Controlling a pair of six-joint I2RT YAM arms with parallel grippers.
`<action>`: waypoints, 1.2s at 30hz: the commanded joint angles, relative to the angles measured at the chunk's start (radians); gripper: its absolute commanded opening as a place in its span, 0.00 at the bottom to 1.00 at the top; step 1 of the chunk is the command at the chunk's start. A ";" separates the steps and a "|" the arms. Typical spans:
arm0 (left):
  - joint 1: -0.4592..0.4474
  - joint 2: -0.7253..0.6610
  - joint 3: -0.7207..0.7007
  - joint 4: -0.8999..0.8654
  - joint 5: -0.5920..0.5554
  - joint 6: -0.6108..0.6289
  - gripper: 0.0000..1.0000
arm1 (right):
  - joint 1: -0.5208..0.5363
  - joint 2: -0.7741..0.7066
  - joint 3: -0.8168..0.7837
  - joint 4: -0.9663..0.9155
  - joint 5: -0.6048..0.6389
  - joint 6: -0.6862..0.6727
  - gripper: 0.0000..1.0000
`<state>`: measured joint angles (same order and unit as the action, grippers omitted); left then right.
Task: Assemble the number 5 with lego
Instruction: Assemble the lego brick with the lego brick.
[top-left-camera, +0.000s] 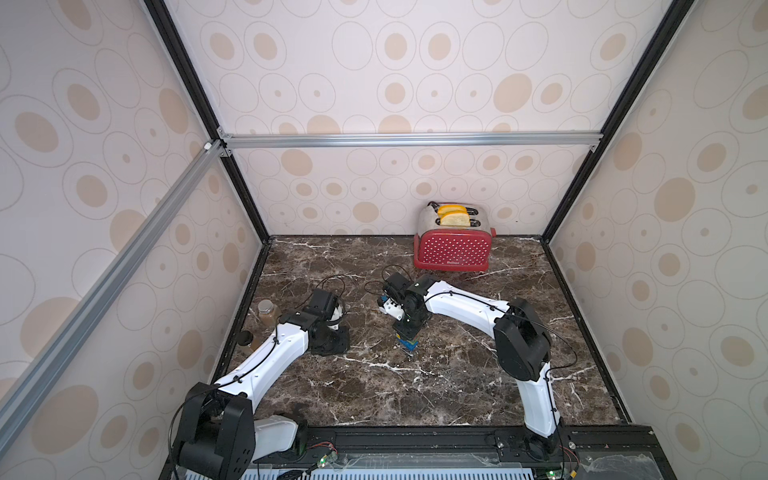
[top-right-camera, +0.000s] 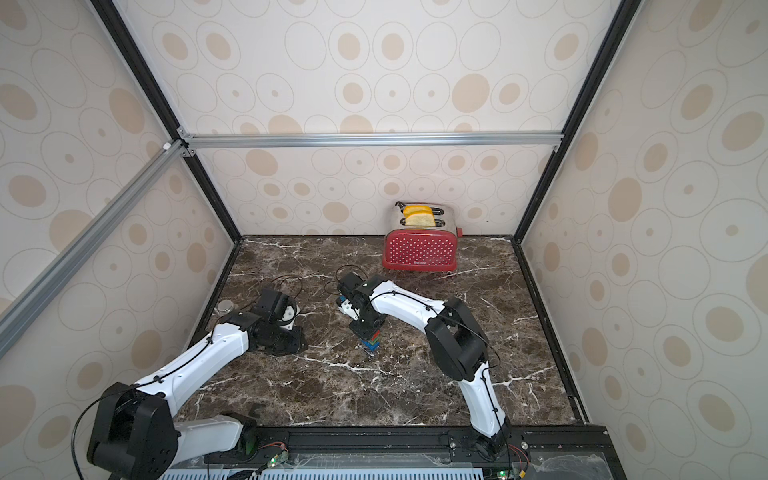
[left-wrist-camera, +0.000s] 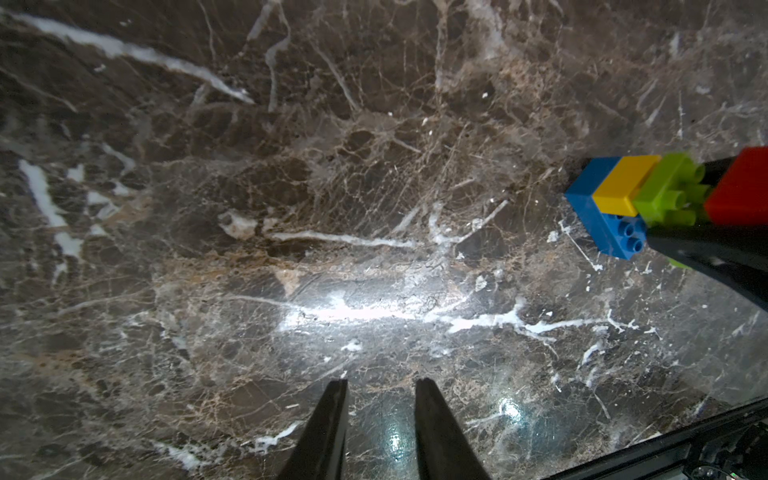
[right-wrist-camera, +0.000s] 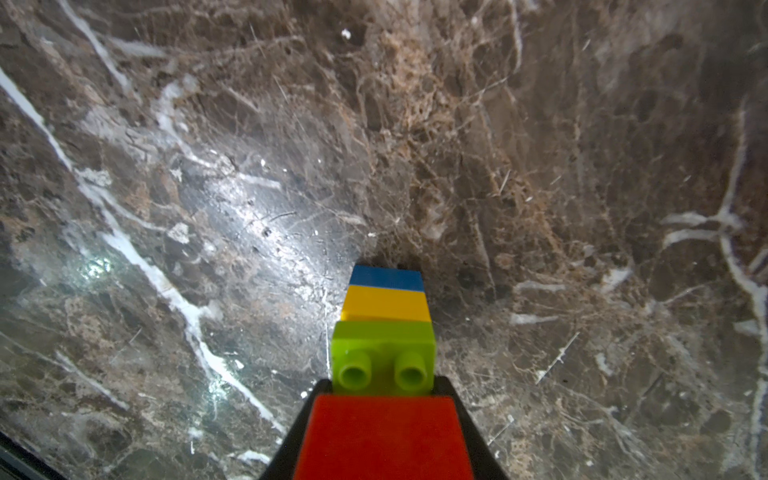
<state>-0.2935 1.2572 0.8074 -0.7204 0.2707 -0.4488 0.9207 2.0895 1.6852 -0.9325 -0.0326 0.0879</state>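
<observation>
A lego stack (top-left-camera: 409, 344) (top-right-camera: 371, 340) stands upright on the marble table (top-left-camera: 436, 382). From the table up it is a blue brick (right-wrist-camera: 386, 277), a yellow brick (right-wrist-camera: 385, 303), a lime-green brick (right-wrist-camera: 382, 340) and a red brick (right-wrist-camera: 382, 436) on top. My right gripper (right-wrist-camera: 383, 383) comes down from above and is shut on the red brick, a black finger on each side. The fingers (left-wrist-camera: 706, 249) hide the part between lime and red. My left gripper (left-wrist-camera: 380, 382) hangs over bare marble to the stack's left, open, with nothing between its fingers.
A red dotted toaster (top-left-camera: 453, 247) with two bread slices stands at the back wall. Two small jars (top-left-camera: 268, 311) (top-left-camera: 246, 337) sit by the left wall behind the left arm. A black rail (top-left-camera: 415, 440) runs along the front edge.
</observation>
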 joint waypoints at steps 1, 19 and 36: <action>0.006 0.008 0.000 -0.004 -0.008 -0.006 0.31 | 0.002 0.104 -0.032 -0.118 -0.011 0.027 0.20; 0.007 0.017 0.003 -0.001 -0.009 -0.005 0.31 | 0.003 0.136 -0.032 -0.115 0.004 0.054 0.20; 0.006 0.029 0.004 0.001 -0.011 -0.002 0.30 | 0.002 0.112 0.046 -0.163 0.033 0.025 0.30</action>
<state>-0.2935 1.2797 0.8074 -0.7185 0.2703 -0.4484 0.9199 2.1342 1.7515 -1.0046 -0.0315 0.1181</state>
